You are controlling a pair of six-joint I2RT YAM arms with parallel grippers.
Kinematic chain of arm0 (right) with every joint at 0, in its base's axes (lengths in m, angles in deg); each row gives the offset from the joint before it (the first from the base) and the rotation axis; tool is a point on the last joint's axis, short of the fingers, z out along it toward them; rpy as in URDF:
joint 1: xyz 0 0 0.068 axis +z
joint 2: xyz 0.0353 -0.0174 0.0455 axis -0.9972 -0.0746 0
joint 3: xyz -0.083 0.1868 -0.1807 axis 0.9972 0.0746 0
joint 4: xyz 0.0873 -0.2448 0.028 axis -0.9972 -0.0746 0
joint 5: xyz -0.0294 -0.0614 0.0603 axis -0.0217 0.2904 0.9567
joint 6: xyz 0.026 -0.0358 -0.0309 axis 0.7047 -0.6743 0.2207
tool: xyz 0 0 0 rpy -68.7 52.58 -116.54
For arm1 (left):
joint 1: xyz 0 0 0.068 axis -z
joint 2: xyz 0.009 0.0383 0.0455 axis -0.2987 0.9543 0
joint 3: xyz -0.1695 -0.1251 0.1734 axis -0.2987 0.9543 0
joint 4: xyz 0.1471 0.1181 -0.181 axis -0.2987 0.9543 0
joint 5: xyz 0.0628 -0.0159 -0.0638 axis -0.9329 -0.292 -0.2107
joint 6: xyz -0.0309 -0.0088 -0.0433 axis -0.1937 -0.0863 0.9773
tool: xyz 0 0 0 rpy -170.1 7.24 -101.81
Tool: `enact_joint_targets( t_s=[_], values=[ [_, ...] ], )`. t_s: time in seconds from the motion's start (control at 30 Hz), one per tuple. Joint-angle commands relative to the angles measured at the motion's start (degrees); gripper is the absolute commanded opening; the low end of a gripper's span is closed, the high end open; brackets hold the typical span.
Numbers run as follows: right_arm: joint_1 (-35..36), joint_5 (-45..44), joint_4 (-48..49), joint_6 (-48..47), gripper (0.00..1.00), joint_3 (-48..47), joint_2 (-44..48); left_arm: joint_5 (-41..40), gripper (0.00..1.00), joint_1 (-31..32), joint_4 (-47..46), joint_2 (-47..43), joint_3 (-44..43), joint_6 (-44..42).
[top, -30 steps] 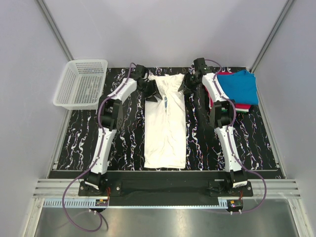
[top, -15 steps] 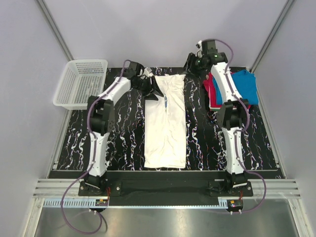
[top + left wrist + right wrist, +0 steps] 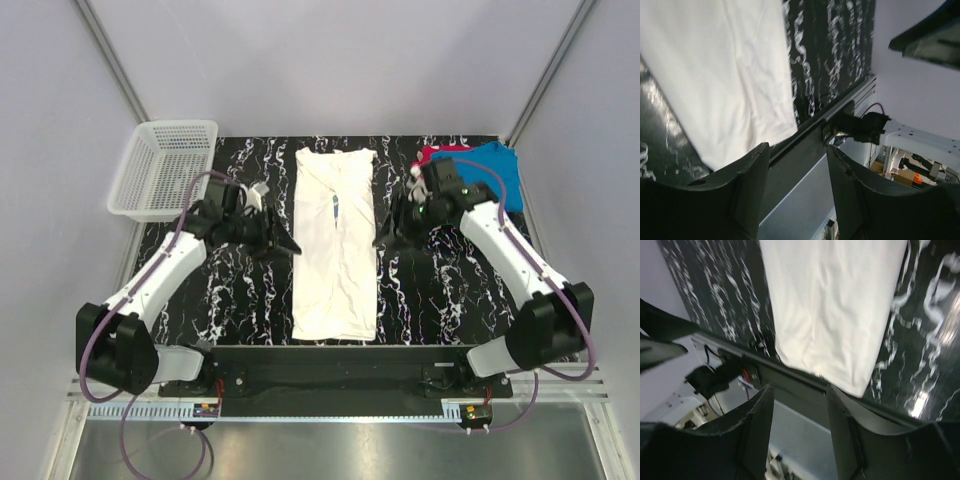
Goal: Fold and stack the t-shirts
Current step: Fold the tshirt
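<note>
While both pairs of fingers stand apart with nothing between them, the left gripper point(image 3: 285, 245) and the right gripper point(image 3: 385, 238) sit on either side of the white t-shirt point(image 3: 335, 265), about halfway along its length. Each points inward at a long edge of the cloth. Neither tip touches the fabric.

From the left wrist, the left gripper's gap point(image 3: 797, 146) frames the table's front edge, with the shirt's hem corner point(image 3: 740, 125) lying flat just beyond. The right wrist view matches it: an empty gap point(image 3: 800, 387) and white cloth point(image 3: 835, 305) spread over the dark surface.

The white t-shirt lies folded into a long narrow strip down the middle of the table point(image 3: 240, 290), from its far edge almost to the near one. A small blue mark point(image 3: 336, 208) shows on its upper half. The tabletop is black with white marbled veins.

At the far right corner a blue t-shirt point(image 3: 495, 172) rests on a red t-shirt point(image 3: 430, 153). At the far left stands a white mesh basket point(image 3: 165, 170), overhanging the table's left edge.

Pale grey walls point(image 3: 320, 60) close in the far side and both flanks, and a metal rail point(image 3: 330, 378) runs along the near edge.
</note>
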Motion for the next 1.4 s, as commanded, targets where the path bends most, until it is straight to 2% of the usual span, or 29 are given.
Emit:
enact_joint_targets(
  t_s=[0.0, 0.17, 0.23, 0.53, 0.63, 0.93, 1.37],
  values=[
    [5.6, 1.1, 3.1, 8.5, 0.53, 15.3, 11.8, -3.3, 0.55, 0.3, 0.6, -6.5, 12.6, 2.4],
    [13.9, 0.3, 5.0, 17.2, 0.54, 29.7, 20.4, -6.0, 0.55, 1.6, 0.5, -13.3, 23.8, 5.4],
    [14.6, 0.2, 5.8, 19.2, 0.54, 33.9, 23.9, -7.2, 0.55, 1.9, 0.4, -16.4, 26.2, 6.1],
    [18.0, -1.7, 6.9, 22.2, 0.55, 42.3, 29.5, -11.0, 0.57, 3.8, -0.1, -28.5, 37.5, 12.6],
    [18.8, -1.8, 8.7, 23.5, 0.55, 45.2, 30.2, -11.6, 0.57, 4.5, -1.1, -30.1, 39.9, 14.6],
    [20.3, -4.8, 14.9, 25.3, 0.56, 51.1, 29.1, -14.0, 0.57, 7.1, -3.5, -25.3, 39.1, 14.6],
    [20.4, -9.0, 20.4, 25.9, 0.58, 48.8, 17.7, -12.0, 0.57, 7.3, -9.4, -17.7, 38.8, 12.7]
  ],
)
